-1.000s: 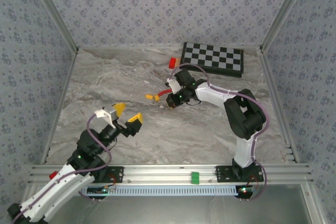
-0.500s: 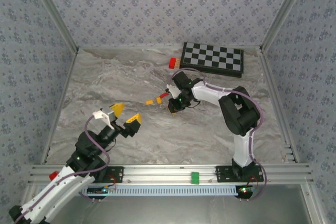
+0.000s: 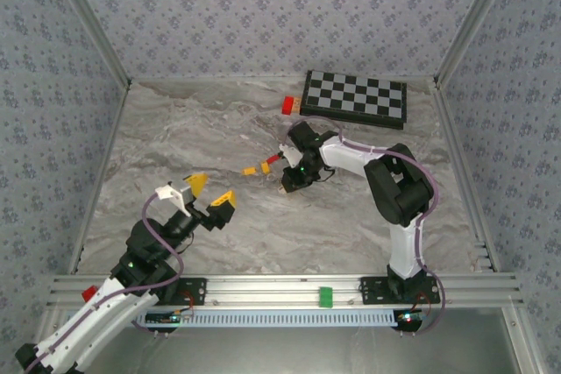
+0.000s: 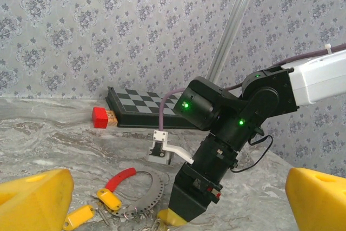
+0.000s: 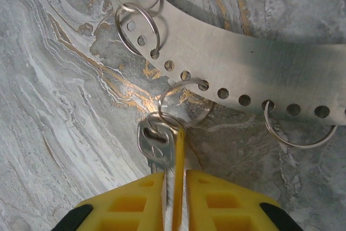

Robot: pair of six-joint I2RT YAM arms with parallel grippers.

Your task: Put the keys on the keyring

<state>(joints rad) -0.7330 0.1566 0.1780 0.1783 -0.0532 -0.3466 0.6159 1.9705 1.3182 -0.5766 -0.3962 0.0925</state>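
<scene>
Looking down from the top, the left hand (image 3: 210,192) hovers wide open, well apart from the keyring (image 3: 273,159) on the desk (image 3: 175,129), with yellow-headed keys (image 3: 257,168) beside it. Left wrist: the right hand (image 4: 173,218) points down at the keyring's grey band. Right wrist: its yellow pads (image 5: 221,198) seem closed on one key (image 5: 154,150) beside the band.

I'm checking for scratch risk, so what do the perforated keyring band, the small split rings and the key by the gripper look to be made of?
The keyring band: flat grey metal, likely steel, dull brushed sheen. The split rings: bright polished wire. The key: silvery metal, glossy highlights.
</scene>
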